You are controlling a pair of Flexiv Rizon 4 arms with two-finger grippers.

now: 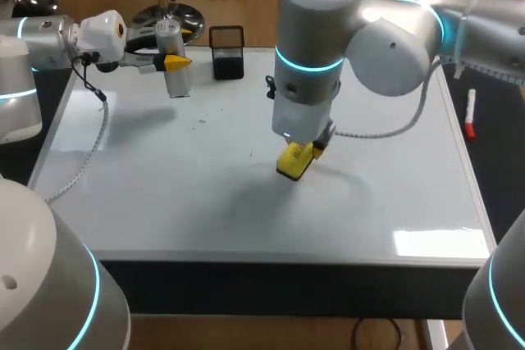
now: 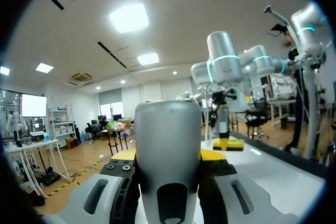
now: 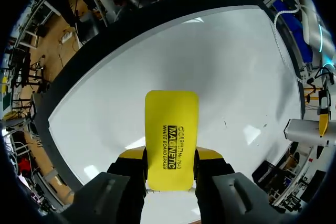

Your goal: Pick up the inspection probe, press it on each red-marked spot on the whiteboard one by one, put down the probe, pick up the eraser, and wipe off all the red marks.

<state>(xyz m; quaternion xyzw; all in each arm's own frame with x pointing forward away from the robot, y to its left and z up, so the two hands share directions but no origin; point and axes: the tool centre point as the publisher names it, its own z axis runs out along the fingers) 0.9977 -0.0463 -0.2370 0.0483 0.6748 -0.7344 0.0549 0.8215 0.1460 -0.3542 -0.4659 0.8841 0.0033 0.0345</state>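
Right gripper (image 1: 299,157) is clamping the eraser (image 1: 289,166) mid-frame, left gripper (image 1: 174,61) is clamping the probe (image 1: 179,81) upper left; if pressing too hard, the eraser could be slipping out

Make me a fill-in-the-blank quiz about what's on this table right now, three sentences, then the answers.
1. The right gripper is shut on the ____ eraser.
2. The probe is clamped in the left gripper, close to the ____ mesh pen holder.
3. In the head view, no ____ marks show on the whiteboard.
Missing words: yellow; black; red.
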